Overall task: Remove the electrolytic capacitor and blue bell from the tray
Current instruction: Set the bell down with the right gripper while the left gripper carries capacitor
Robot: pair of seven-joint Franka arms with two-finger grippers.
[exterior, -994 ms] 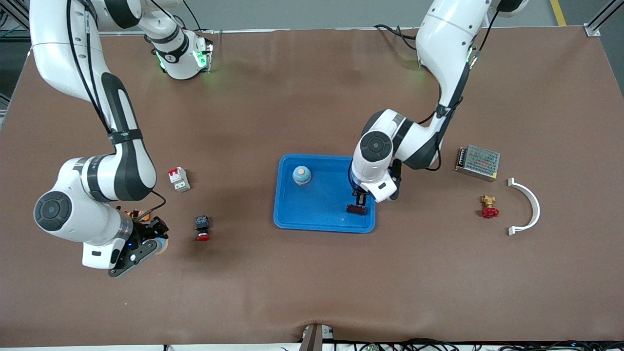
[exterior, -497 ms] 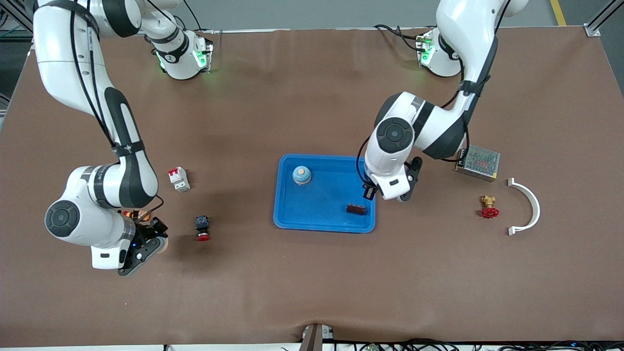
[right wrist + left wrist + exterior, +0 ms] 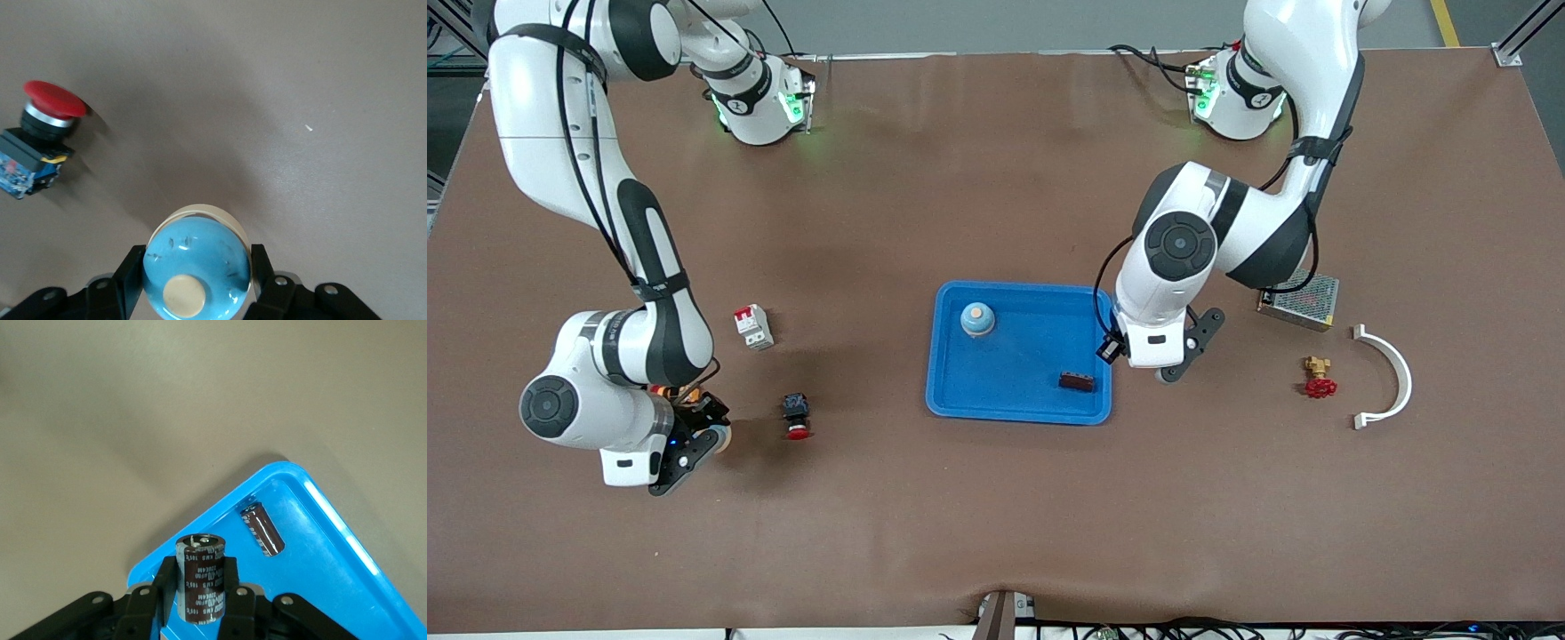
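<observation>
A blue tray (image 3: 960, 404) is seen in the middle of the table, and two things lie in it: a blue bell (image 3: 977, 319) in the part farther from the front camera, and a dark capacitor (image 3: 1077, 381) on its side near the corner toward the left arm's end. The left gripper (image 3: 200, 603) is held in the air over the tray's edge at that end, and its jaws are closed on a second capacitor (image 3: 201, 577), which is kept upright between the fingers (image 3: 237, 603). The right gripper (image 3: 198, 283) is found over bare table toward the right arm's end, and its jaws are closed around a second blue bell (image 3: 198, 267) with a cream button on top. A red push button (image 3: 796, 418) lies on the table near this gripper. A small red and white breaker (image 3: 753, 326) stands farther from the front camera than the push button.
</observation>
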